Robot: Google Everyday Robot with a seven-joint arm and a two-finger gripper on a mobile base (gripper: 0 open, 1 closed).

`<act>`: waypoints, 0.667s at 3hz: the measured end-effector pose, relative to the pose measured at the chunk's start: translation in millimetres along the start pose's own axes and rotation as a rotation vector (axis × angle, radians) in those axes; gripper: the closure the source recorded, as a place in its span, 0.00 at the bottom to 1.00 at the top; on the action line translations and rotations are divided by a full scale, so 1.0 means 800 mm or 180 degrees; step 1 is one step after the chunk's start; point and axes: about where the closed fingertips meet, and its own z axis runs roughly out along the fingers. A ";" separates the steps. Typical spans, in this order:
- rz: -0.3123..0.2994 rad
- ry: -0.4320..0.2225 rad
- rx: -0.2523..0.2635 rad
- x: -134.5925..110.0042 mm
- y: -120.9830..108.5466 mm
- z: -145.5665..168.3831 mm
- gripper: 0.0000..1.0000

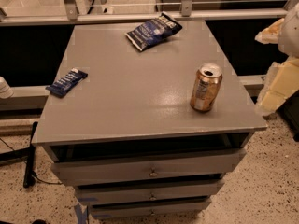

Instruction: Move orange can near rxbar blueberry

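Note:
The orange can stands upright on the right side of the grey cabinet top, near its front right corner. The rxbar blueberry lies flat at the left edge of the top, far from the can. My gripper shows as cream-coloured parts at the right edge of the view, beyond the cabinet's right side, to the right of the can and apart from it. It holds nothing that I can see.
A larger crinkled dark blue chip bag lies at the back of the top. The cabinet has several drawers below. A railing with glass runs behind it. Speckled floor surrounds it, with a dark cable at the left.

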 end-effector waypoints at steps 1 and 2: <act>0.0217 -0.0532 -0.0014 0.018 -0.030 0.026 0.00; 0.0381 -0.1077 -0.0092 0.018 -0.042 0.056 0.00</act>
